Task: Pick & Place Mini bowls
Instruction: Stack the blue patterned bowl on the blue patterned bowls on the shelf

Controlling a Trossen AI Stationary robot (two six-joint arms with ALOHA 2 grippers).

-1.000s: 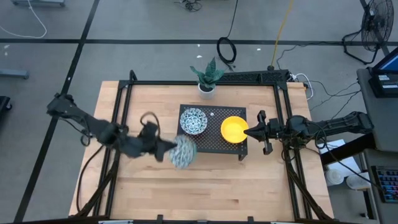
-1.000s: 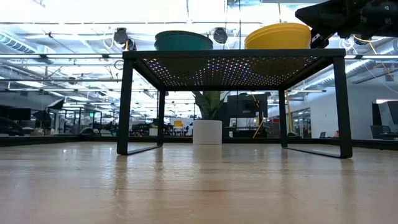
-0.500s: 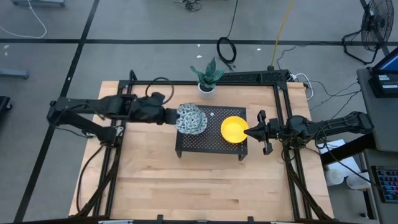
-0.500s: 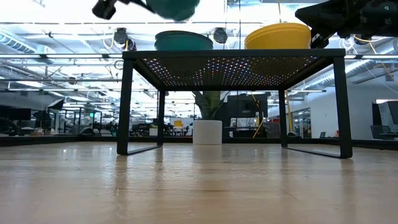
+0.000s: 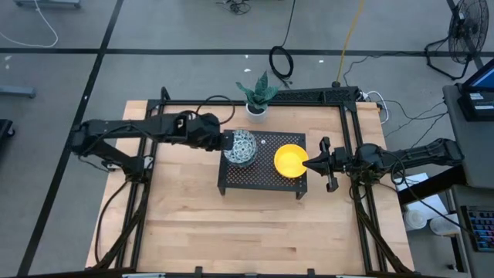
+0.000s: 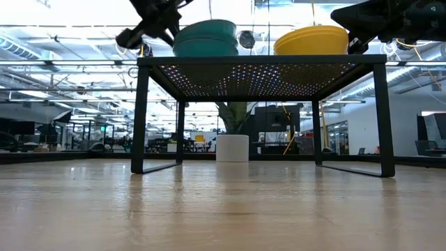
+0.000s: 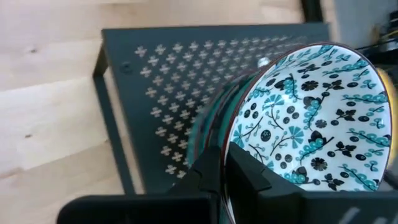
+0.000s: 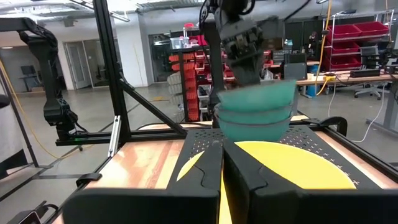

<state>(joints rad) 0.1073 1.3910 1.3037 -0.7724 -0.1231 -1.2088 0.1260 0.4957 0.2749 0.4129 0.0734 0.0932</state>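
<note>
two arms reach inward over the wooden table (image 5: 193, 224) to the black perforated rack (image 5: 262, 176). left gripper (image 5: 229, 144), arm stretched level, pinches the patterned bowl's (image 5: 244, 144) rim, nested on another. right gripper (image 5: 309, 162) is shut and empty at the yellow bowl's (image 5: 289, 161) rim.

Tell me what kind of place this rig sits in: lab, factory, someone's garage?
Most likely a robotics lab or workshop in an industrial hall. Another robot arm stands on the concrete floor beyond the table, red parts bins fill shelving behind, and cables and a floor fan lie around.
</note>
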